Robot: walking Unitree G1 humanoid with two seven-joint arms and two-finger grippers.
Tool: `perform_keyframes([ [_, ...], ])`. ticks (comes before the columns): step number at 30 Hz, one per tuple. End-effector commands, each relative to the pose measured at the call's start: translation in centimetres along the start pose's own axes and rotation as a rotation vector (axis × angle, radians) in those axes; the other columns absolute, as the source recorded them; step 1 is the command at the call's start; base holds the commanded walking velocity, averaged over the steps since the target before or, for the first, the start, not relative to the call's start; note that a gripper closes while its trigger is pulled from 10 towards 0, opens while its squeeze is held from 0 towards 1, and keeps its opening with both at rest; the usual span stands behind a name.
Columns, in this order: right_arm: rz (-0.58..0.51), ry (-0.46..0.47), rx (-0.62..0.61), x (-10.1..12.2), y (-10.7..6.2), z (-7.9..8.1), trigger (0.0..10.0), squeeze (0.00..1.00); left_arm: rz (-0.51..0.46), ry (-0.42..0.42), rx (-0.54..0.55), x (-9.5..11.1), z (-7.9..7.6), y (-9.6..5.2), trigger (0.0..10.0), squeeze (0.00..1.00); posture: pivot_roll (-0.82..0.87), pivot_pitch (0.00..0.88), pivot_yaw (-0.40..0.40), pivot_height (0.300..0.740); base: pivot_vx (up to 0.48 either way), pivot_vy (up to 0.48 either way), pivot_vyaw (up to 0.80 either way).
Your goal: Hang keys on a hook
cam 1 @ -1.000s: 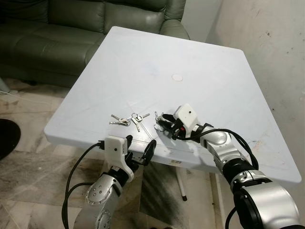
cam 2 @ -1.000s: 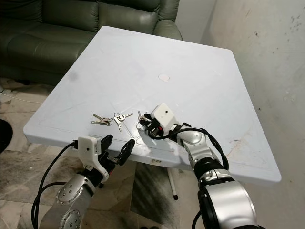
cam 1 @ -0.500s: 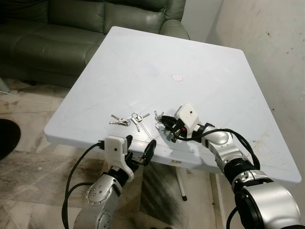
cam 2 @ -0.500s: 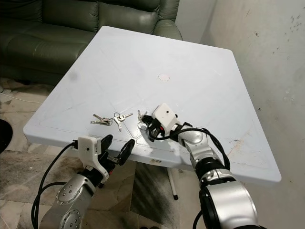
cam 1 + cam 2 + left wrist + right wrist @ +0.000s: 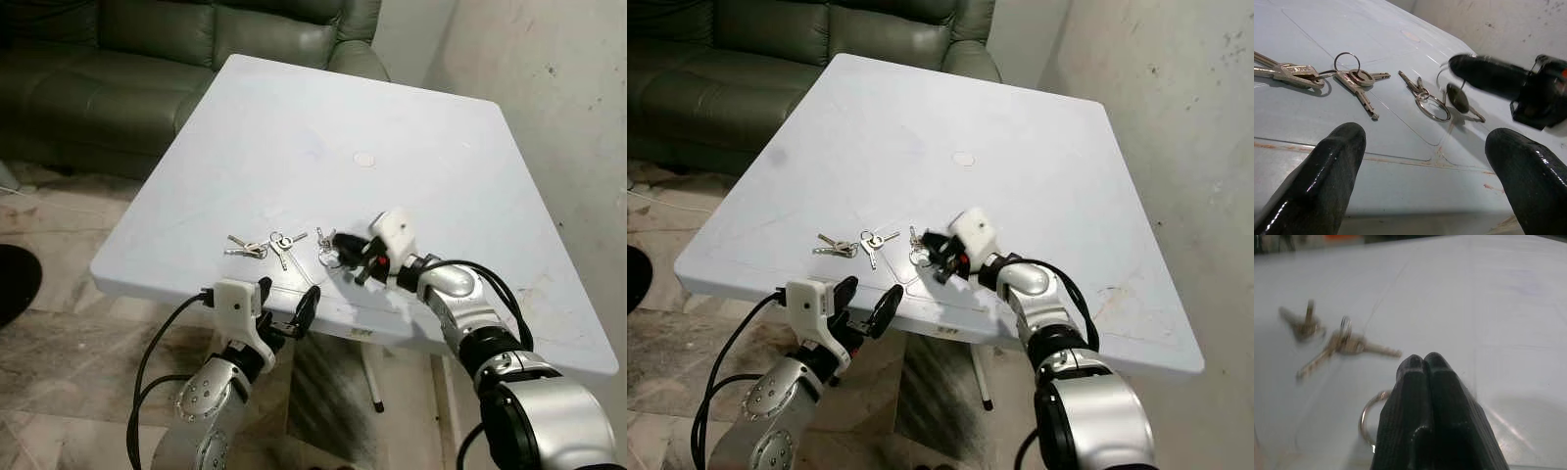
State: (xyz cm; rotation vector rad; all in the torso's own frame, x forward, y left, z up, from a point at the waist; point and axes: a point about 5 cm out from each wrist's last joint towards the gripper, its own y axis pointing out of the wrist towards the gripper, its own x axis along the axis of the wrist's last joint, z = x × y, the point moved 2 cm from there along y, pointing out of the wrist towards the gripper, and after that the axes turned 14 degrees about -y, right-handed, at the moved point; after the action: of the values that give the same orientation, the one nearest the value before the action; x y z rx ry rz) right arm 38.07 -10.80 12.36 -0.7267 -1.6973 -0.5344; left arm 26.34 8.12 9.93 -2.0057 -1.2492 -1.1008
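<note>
White table fills the middle of the scene, with a dark green sofa beyond its far left corner, a stained wall on the right and a tiled floor below. Three sets of keys lie near the table's near edge. The left keys and the middle keys sit just beside each other, their rings almost touching. The right keys lie a little further right, on a ring of their own.

The right gripper is low over the table at the right keys. Its two black fingers are pressed together, tip against tip, and the ring pokes out from under them; whether the ring is actually pinched is hard to tell, as the wrist view is blurred. A white camera block sits behind the fingers.

The left gripper hangs just off the near edge of the table, below the left keys, its fingers spread wide apart and holding nothing
</note>
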Motion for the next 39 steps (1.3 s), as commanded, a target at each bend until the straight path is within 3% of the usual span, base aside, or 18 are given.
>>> perform_keyframes([
  [1,-0.051,0.086,-0.058,0.7,-0.1,-1.1,0.0,0.0,0.015,-0.031,0.01,-0.7,-0.3,0.2,10.0,0.0,0.11,0.103,-0.172,0.74,0.0,0.0,0.0],
  [2,-0.08,0.151,-0.118,1.0,-0.2,-1.8,0.0,0.0,0.013,-0.032,0.011,-0.6,-0.2,0.3,10.0,0.0,0.11,0.098,-0.171,0.74,0.0,0.0,0.0],
  [5,-0.123,0.201,-0.182,1.3,-0.5,-2.5,0.0,0.0,0.01,-0.032,0.013,-0.5,-0.1,0.4,10.0,0.0,0.11,0.092,-0.169,0.74,0.0,0.0,0.0],
  [16,-0.239,0.229,-0.375,1.7,-2.3,-4.0,0.0,0.0,-0.01,-0.022,0.008,0.3,0.3,1.4,10.0,0.0,0.09,0.076,-0.158,0.74,0.0,0.0,0.0],
  [19,-0.276,0.174,-0.525,2.1,-3.7,-4.4,0.0,0.0,-0.068,-0.01,0.046,2.0,1.3,2.6,10.0,0.0,0.08,0.073,-0.15,0.74,0.0,0.0,0.0],
  [22,-0.28,0.089,-0.564,2.4,-4.3,-4.0,0.0,0.0,-0.09,-0.017,0.064,2.6,1.8,2.9,10.0,0.0,0.08,0.073,-0.15,0.74,0.0,0.0,0.0],
  [24,-0.28,0.101,-0.604,2.2,-4.8,-3.8,0.0,0.0,-0.116,-0.026,0.073,3.2,2.0,3.1,10.0,0.0,0.06,0.069,-0.14,0.74,0.0,0.0,0.0],
  [26,-0.274,0.052,-0.632,2.2,-5.3,-3.5,0.0,0.0,-0.118,-0.02,0.075,3.4,2.1,3.3,10.0,0.0,0.06,0.068,-0.134,0.74,0.0,0.0,0.0],
  [27,-0.265,0.053,-0.634,2.1,-5.4,-3.2,10.0,0.0,-0.119,-0.014,0.074,3.4,2.1,3.4,10.0,0.0,0.05,0.066,-0.13,0.74,0.0,0.0,0.0],
  [31,-0.24,-0.01,-0.634,1.8,-6.3,0.0,10.0,0.0,-0.143,-0.002,0.057,3.8,1.9,3.6,10.0,0.0,0.04,0.064,-0.121,0.74,0.0,0.0,0.0],
  [37,-0.203,-0.066,-0.67,1.4,-7.4,2.4,10.0,0.0,-0.198,0.032,0.068,4.0,1.8,3.0,10.0,0.0,0.03,0.062,-0.116,0.74,0.0,0.0,0.0],
  [39,-0.186,-0.079,-0.718,1.5,-8.0,2.5,10.0,0.0,-0.201,0.035,0.065,3.8,1.6,2.7,10.0,0.0,0.03,0.063,-0.115,0.74,0.0,0.0,0.0],
])
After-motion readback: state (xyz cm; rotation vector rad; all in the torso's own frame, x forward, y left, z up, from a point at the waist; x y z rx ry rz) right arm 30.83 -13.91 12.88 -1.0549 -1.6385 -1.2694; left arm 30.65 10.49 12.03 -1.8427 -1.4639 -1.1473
